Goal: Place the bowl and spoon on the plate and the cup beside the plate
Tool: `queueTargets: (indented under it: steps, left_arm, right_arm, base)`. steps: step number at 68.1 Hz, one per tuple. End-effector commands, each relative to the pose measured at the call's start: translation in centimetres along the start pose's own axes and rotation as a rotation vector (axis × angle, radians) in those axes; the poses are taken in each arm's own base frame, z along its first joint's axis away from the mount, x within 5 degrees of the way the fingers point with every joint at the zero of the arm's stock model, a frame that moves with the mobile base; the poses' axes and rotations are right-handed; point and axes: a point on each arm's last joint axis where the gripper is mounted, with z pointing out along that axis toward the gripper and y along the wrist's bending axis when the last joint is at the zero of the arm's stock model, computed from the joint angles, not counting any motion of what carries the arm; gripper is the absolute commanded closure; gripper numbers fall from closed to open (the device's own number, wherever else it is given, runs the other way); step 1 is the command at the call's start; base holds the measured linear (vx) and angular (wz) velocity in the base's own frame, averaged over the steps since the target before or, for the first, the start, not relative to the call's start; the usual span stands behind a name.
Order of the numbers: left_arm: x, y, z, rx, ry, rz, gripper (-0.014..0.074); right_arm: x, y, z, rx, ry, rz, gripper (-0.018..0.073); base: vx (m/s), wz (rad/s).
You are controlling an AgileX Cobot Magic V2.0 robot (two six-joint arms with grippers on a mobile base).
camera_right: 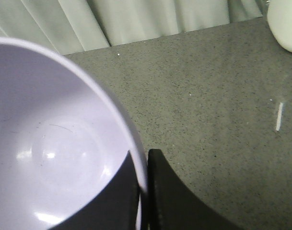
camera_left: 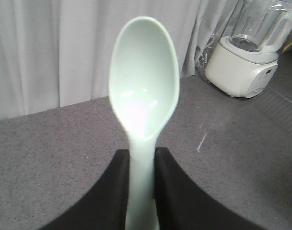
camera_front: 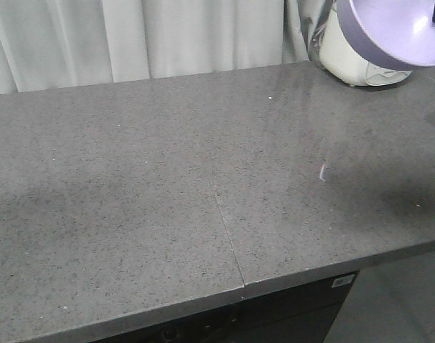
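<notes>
Left wrist-mounted view: the spoon [camera_left: 145,96] is clamped by its thick handle in the left gripper [camera_left: 142,160], its head jutting ahead of the fingers, while the bowl [camera_right: 54,143] is pinched by its rim in the right gripper [camera_right: 143,165], both being judged light, rigid and slippery, with the counter [camera_left: 40,153] beyond.

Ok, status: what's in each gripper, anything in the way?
Left gripper shut on spoon handle. Right gripper shut on bowl rim, above counter. Plate, cup not in view. Blender at back right corner.
</notes>
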Motion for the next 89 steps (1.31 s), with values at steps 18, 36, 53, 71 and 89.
queueTargets:
  steps: [18,36,53,71,89]
  left_arm:
    - [-1.14,-0.9,-1.53,0.02,-0.108,0.005,0.0603]
    - [-1.14,-0.9,-1.53,0.02,-0.108,0.005,0.0603]
    - [-1.14,-0.9,-1.53,0.02,-0.108,0.005,0.0603]
    - [-1.14,-0.9,-1.53,0.02,-0.108,0.005,0.0603]
    - [-1.14,-0.9,-1.53,0.02,-0.108,0.005,0.0603]
  right_arm:
    - [-1.03,1.09,-1.85,-0.013,-0.11,-0.02,0.0569]
    - [-1.03,1.09,-1.85,-0.013,-0.11,-0.02,0.0569]
    - [-1.03,1.09,-1.85,-0.013,-0.11,-0.02,0.0569]
    - [-1.03,1.09,-1.85,-0.013,-0.11,-0.02,0.0569]
    - [-1.03,1.09,-1.85,-0.013,-0.11,-0.02,0.0569]
  base:
    - [-0.03,-0.25]
    - [-0.04,-0.25]
    - [-0.03,-0.26]
    - [-0.03,-0.26]
    - [-0.03,-0.32]
